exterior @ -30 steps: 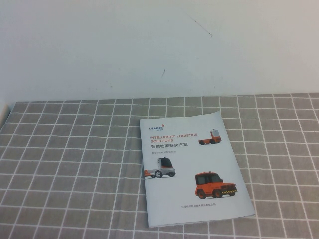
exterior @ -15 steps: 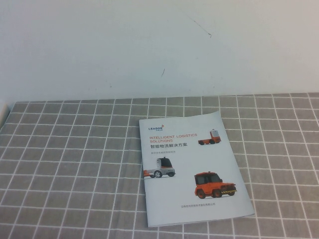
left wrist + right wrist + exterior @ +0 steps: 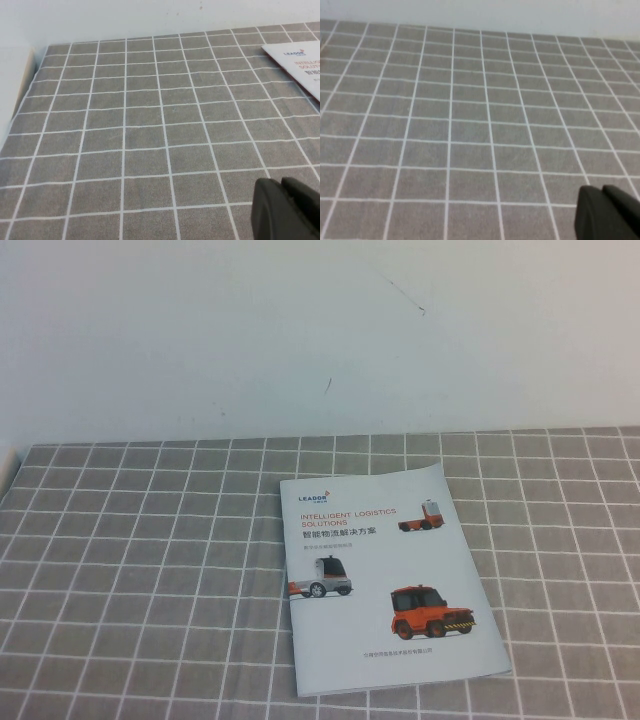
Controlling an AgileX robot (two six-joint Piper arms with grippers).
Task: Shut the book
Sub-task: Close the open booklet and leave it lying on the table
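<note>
A thin booklet (image 3: 385, 575) lies flat and closed on the grey checked cloth (image 3: 150, 570), its white cover showing orange and grey vehicles and the title "Intelligent Logistics Solutions". One corner of the booklet (image 3: 300, 60) also appears in the left wrist view. Neither arm appears in the high view. My left gripper (image 3: 281, 186) hovers over bare cloth, well away from the booklet, with its black fingers pressed together and nothing between them. My right gripper (image 3: 600, 192) is likewise shut and empty above bare cloth, with only a sliver of the booklet at the far left of its view.
A white wall (image 3: 320, 330) rises behind the far edge of the cloth. A pale object (image 3: 12, 85) sits just off the cloth's left edge. Grey checked cloth surrounds the booklet on all sides.
</note>
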